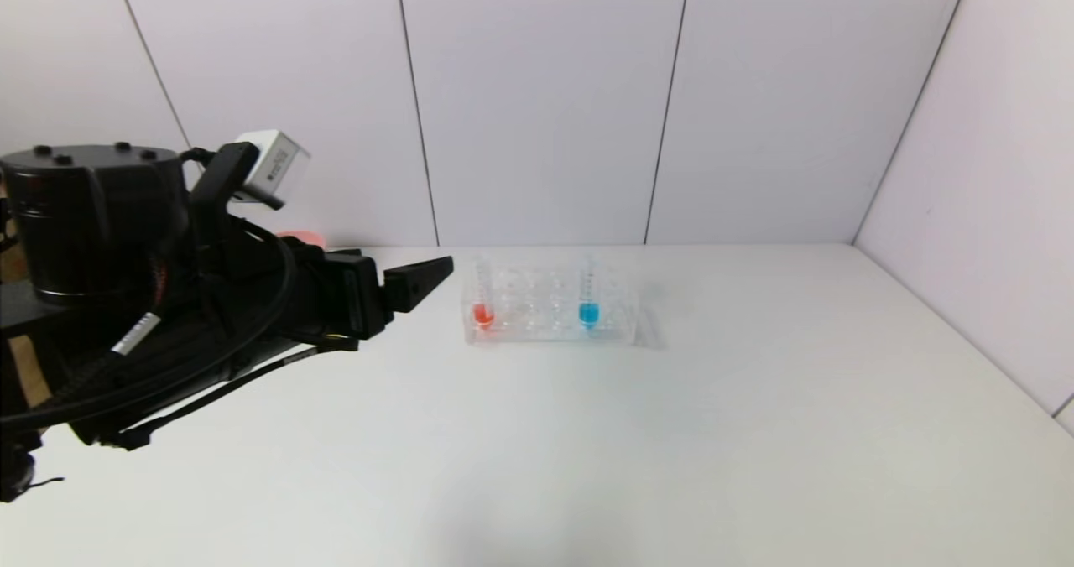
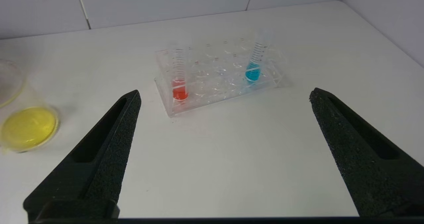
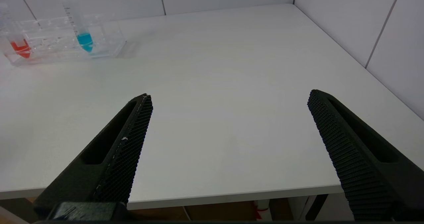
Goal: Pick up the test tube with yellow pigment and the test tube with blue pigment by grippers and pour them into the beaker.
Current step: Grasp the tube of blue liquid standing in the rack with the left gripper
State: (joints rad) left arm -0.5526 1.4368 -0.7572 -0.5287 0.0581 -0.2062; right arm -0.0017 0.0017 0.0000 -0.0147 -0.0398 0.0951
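The test tube with blue pigment (image 1: 589, 299) stands upright in a clear rack (image 1: 550, 332) at mid-table, also in the left wrist view (image 2: 254, 63) and the right wrist view (image 3: 82, 30). The beaker (image 2: 28, 128) holds yellow liquid and stands on the table beside the rack. In the head view it is hidden behind my left arm. The test tube with yellow pigment is out of view. My left gripper (image 1: 419, 282) (image 2: 225, 92) is open and empty, short of the rack. My right gripper (image 3: 229, 94) is open and empty over the table's front edge.
A tube with red liquid (image 1: 482, 303) (image 2: 180, 81) stands at the rack's other end. A pink bowl (image 1: 300, 237) peeks out behind my left arm near the back wall. White walls close the table at the back and on the right.
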